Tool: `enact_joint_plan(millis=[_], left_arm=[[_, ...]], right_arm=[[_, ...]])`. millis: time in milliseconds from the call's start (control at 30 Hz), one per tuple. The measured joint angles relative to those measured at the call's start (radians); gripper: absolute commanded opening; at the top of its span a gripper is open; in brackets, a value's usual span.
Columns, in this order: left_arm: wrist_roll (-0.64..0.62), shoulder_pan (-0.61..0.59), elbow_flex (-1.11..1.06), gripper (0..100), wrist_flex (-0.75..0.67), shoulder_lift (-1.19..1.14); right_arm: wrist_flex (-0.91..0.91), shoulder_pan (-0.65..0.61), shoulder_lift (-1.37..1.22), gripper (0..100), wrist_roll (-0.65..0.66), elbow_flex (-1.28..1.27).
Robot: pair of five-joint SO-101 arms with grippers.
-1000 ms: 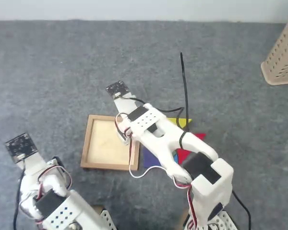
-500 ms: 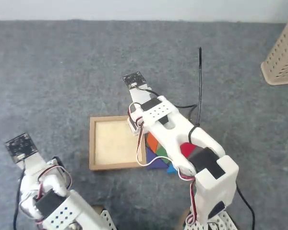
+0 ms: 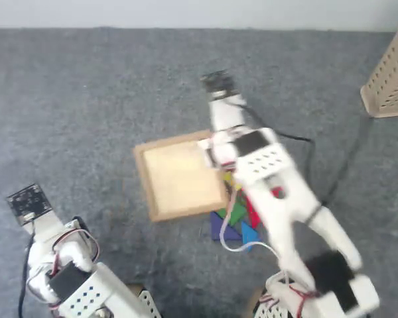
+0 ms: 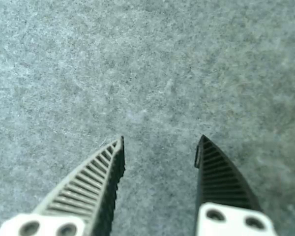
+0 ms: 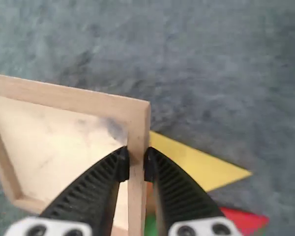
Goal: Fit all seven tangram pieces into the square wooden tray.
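Note:
The square wooden tray [image 3: 186, 212] lies turned at an angle on the grey carpet, with nothing inside it. My right gripper [image 5: 136, 160] is shut on the tray's rim [image 5: 137, 128] near one corner, one finger inside and one outside. A cluster of tangram pieces lies against the tray's right side: yellow [image 5: 196, 164], red [image 5: 241, 219], green [image 3: 235, 213], purple [image 3: 222, 228] and blue [image 3: 250, 233], partly under the right arm [image 3: 265, 165]. My left gripper [image 4: 160, 147] hangs open over bare carpet, holding nothing; its arm [image 3: 53, 258] is at the near left.
A beige slotted basket [image 3: 388, 73] stands at the far right edge. Grey carpet [image 3: 86, 99] stretches to the left of the tray and beyond it. A black cable [image 3: 345, 165] trails to the right of the right arm.
The right arm has swung to the right with the tray's rim in its gripper. The tray has shifted right and rotated, and more of the pieces show. The left arm has kept still.

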State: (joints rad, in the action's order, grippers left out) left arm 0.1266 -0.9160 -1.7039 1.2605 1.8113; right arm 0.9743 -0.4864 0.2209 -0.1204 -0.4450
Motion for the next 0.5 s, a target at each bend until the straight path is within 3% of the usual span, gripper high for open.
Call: enact_joint_plan(millis=[233,500], left_arm=[[0.0,0.0,0.0,23,0.0,0.0],[0.0,0.0,0.0,23,0.0,0.0]], right_arm=[[0.049,0.293,0.083,0.6,0.167,-0.048],[0.129,0.594,0.083,0.6,0.465,-0.048]])
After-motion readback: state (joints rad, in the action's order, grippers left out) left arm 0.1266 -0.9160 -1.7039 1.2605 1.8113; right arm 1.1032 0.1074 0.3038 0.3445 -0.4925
